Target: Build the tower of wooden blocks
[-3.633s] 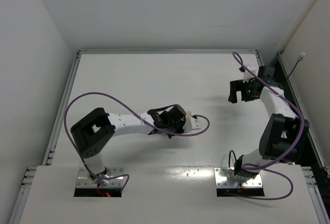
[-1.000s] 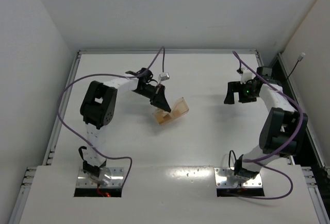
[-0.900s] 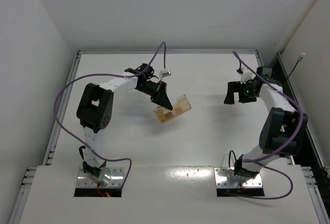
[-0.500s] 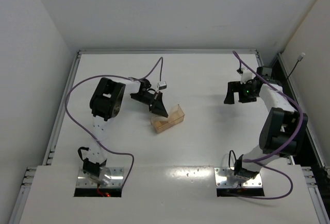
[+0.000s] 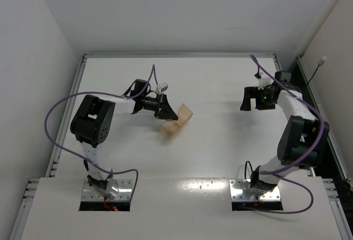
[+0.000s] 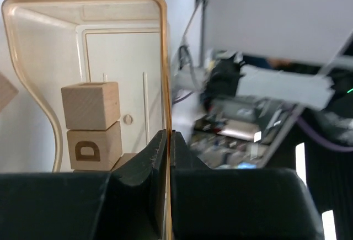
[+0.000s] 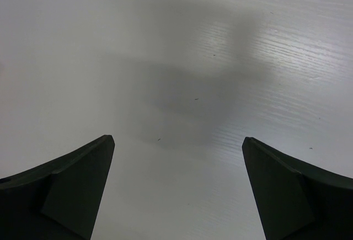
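My left gripper (image 5: 167, 112) is shut on the side wall of a clear amber plastic container (image 5: 178, 120), which is tilted just above the table. In the left wrist view the fingers (image 6: 157, 152) pinch the container's wall (image 6: 164, 58). Inside it, a plain wood block (image 6: 91, 105) rests against a block marked "D" (image 6: 94, 149), with a third block's corner (image 6: 128, 160) beside them. Another block's edge (image 6: 4, 92) shows outside the container at the left. No standing tower is in view. My right gripper (image 5: 251, 103) is open and empty over bare table (image 7: 177, 140).
The white table (image 5: 220, 140) has a raised rim and walls at the back and both sides. A purple cable (image 5: 55, 124) loops off the left arm. The right arm stands folded at the far right.
My left arm has swung and turned its wrist, carrying the amber container slightly back and left while tilting it. The right arm has shifted only slightly.
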You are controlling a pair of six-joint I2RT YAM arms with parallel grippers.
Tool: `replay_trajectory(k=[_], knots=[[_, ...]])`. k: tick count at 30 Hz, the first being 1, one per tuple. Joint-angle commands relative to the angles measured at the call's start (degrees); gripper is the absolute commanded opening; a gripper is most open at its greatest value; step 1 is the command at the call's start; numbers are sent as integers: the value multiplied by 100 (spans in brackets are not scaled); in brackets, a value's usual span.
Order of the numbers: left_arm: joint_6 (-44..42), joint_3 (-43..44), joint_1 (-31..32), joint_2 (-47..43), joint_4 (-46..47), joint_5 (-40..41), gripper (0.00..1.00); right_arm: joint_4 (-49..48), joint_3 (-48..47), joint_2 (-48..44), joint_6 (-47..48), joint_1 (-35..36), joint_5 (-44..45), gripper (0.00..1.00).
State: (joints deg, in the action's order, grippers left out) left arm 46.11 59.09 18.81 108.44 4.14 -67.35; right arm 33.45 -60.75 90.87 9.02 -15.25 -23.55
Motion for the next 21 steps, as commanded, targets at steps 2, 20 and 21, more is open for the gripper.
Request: replay_trajectory(k=[2,20,21], knots=[[2614,-232,-1,-254,1770,-50,0,-198,2,-175,-338,22,114,100],[5778,-205,88,1064,5176,-331,0,-137,11,-228,-339,22,167,100],[5778,-144,88,1230,5176,-331,0,-137,11,-228,-339,22,167,100]])
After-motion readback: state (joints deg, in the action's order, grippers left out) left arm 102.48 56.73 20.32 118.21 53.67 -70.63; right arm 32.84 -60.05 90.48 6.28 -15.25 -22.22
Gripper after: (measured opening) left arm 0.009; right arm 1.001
